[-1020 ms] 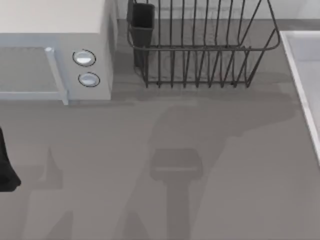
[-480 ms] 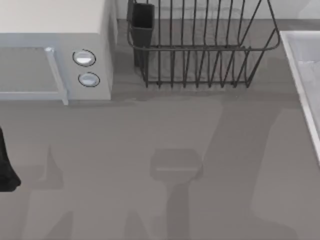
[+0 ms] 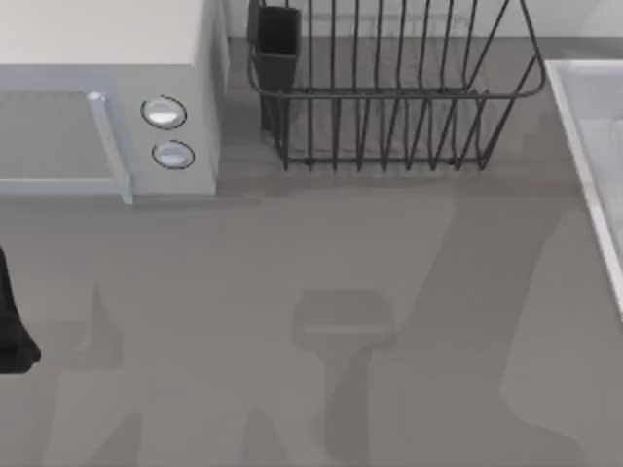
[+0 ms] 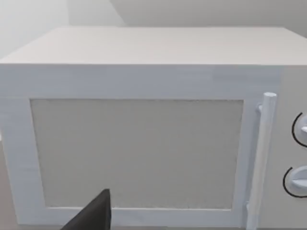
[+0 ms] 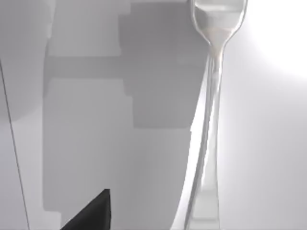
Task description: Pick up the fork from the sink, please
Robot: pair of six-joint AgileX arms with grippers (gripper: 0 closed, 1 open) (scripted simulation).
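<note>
Lying in the sink (image 5: 96, 96), fork (image 5: 211, 120), right tool (image 5: 91, 213) spread unclear, above it.

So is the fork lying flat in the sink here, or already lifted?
Lying in the sink, not held: the right wrist view shows the fork stretched along the pale basin floor, no finger on it. Whether it touches the floor: cannot tell.

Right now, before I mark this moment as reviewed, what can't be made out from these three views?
- Fork: its tines and handle end run past the right wrist view's edges.
- Sink: in the top view just its rim strip is inside the right edge, the basin cut off.
- Left tool: the left wrist view, facing the microwave, catches one dark fingertip; open or shut is unclear.
- Right tool: likewise one fingertip.
</note>
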